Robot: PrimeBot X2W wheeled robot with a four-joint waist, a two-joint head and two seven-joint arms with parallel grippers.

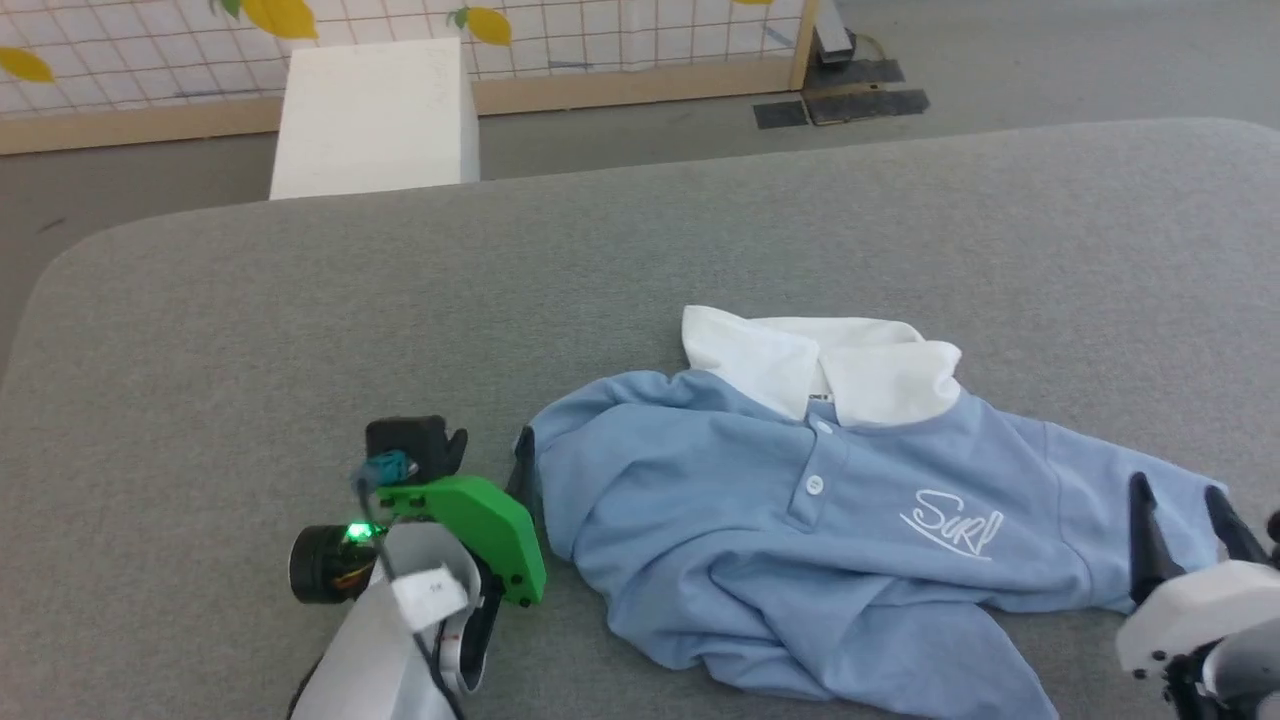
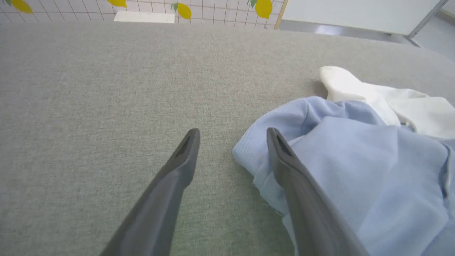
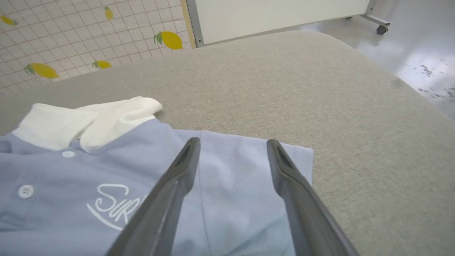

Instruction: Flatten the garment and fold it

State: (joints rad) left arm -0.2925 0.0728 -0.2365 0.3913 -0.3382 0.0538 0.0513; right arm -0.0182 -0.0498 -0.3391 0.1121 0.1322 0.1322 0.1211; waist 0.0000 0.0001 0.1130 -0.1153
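Note:
The garment (image 1: 750,520) is a light blue shirt with a white collar, two white buttons and white script on the chest. It lies crumpled, front up, on the grey fabric table (image 1: 600,280). My left gripper (image 1: 480,455) stands open at the shirt's left edge. In the left wrist view, the left gripper (image 2: 233,132) has one finger over the blue cloth (image 2: 373,160) and the other over bare table. My right gripper (image 1: 1178,490) is open over the shirt's right sleeve. The right wrist view shows the right gripper (image 3: 233,141) with both fingers spread above the flat sleeve (image 3: 231,185), holding nothing.
Beyond the table's far edge a white box (image 1: 375,115) stands on the floor before a gridded panel with lemon prints (image 1: 600,40). Dark mats (image 1: 850,100) lie on the floor at the back right. Wide bare table stretches to the left and behind the shirt.

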